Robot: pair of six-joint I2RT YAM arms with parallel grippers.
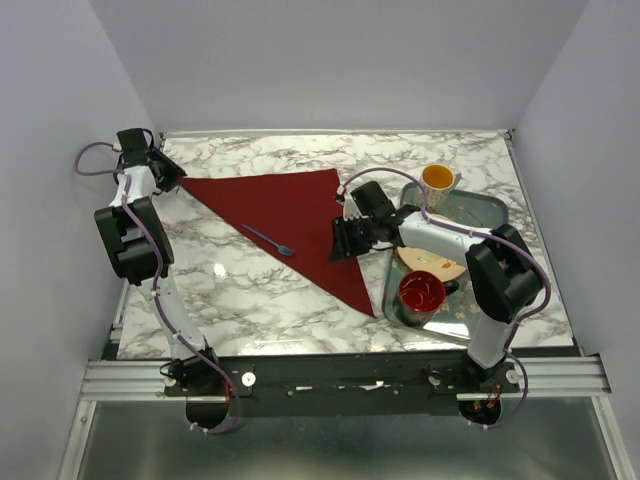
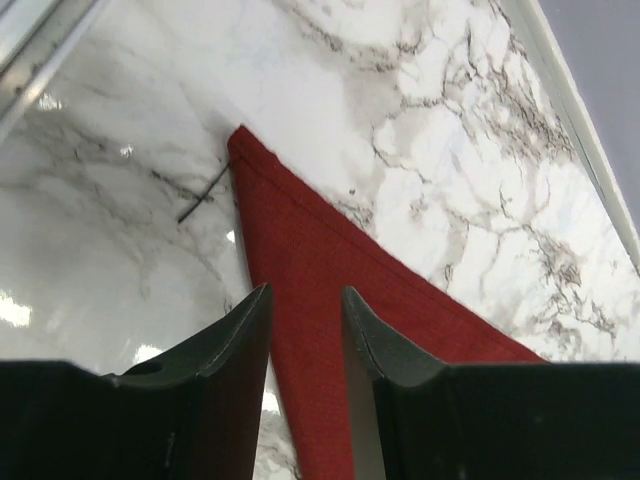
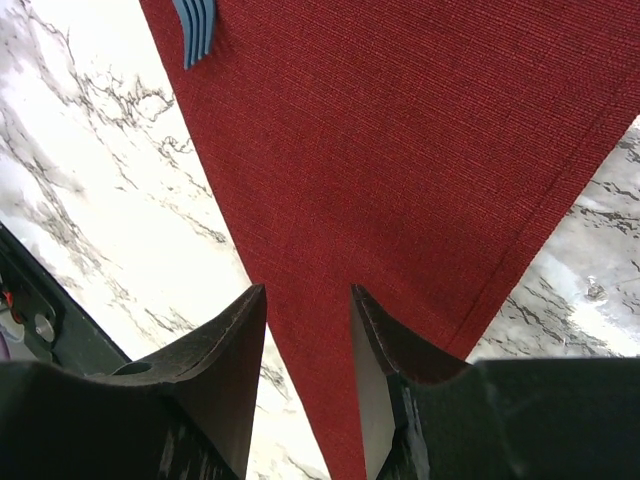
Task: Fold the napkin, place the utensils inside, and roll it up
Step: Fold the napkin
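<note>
Two risks apply. The napkin (image 1: 290, 210) lies flat on the surface (image 1: 250, 295) as a folded triangle. The fork (image 1: 268, 239) rests along its near-left edge, tines on the cloth. The left gripper (image 1: 168, 172) hovers at the far-left corner and the right gripper (image 1: 343, 238) over the right-hand part. Both are part-open and hold nothing. Rolling from here may push the fork off the edge. Pinching one layer only would undo the fold.

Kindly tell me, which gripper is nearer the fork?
Right: the right gripper hovers over the napkin beside the fork; the left gripper is at the napkin's far-left corner.
</note>
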